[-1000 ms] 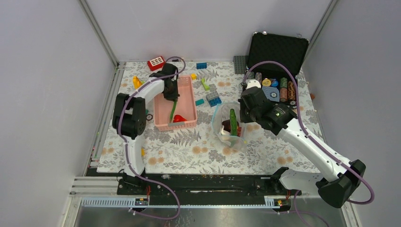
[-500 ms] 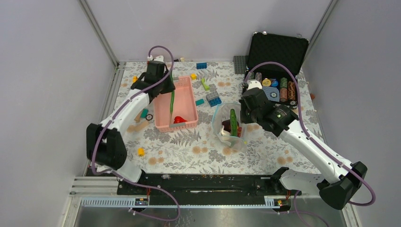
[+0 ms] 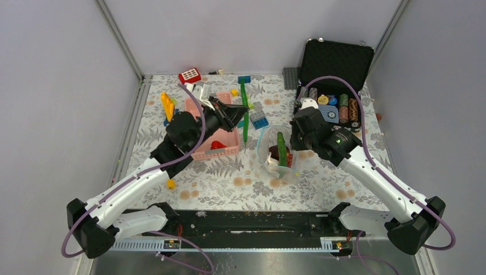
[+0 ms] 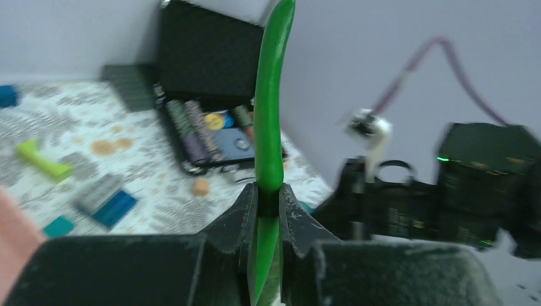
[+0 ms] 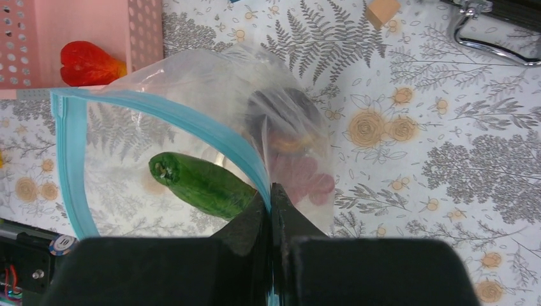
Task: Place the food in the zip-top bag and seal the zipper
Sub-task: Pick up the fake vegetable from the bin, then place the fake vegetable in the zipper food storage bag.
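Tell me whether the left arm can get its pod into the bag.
Likely yes: right gripper holds the bag open; left gripper has the green pod just beside it.

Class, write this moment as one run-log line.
left claw shut on green pod | right claw shut on zipper, bag mouth open | red piece in basket

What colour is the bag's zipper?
The zipper is light blue; the right wrist view shows it best.
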You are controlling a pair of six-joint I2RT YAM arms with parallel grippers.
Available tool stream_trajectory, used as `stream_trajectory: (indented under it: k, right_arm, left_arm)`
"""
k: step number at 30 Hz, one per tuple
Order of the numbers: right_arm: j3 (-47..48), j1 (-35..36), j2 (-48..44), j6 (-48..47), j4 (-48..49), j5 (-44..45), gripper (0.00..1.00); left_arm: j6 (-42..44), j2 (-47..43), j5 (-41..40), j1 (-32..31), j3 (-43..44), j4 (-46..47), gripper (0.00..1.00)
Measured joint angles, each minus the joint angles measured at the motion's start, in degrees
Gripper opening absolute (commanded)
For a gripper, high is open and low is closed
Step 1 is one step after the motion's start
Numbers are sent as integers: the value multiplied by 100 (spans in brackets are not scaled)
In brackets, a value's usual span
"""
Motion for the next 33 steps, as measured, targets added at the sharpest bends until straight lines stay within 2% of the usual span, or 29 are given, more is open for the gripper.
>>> stream_trajectory:
  k: [8, 16, 22, 33]
  right_arm:
    - [-142, 0, -76, 103, 120, -155, 0]
    - [-177, 0, -133, 146, 160, -256, 0]
    - [-219, 0, -221, 170, 170, -260, 0]
    - [-225, 0, -258, 247, 177, -398, 0]
  left_arm:
    - [-125, -85, -254, -949, -861, 2151, 0]
    - [83, 442, -647, -1628, -927, 3606, 0]
    - [289, 796, -876, -1657, -990, 4072, 0]
    - [267, 1185, -1495, -1965, -1882, 4524, 0]
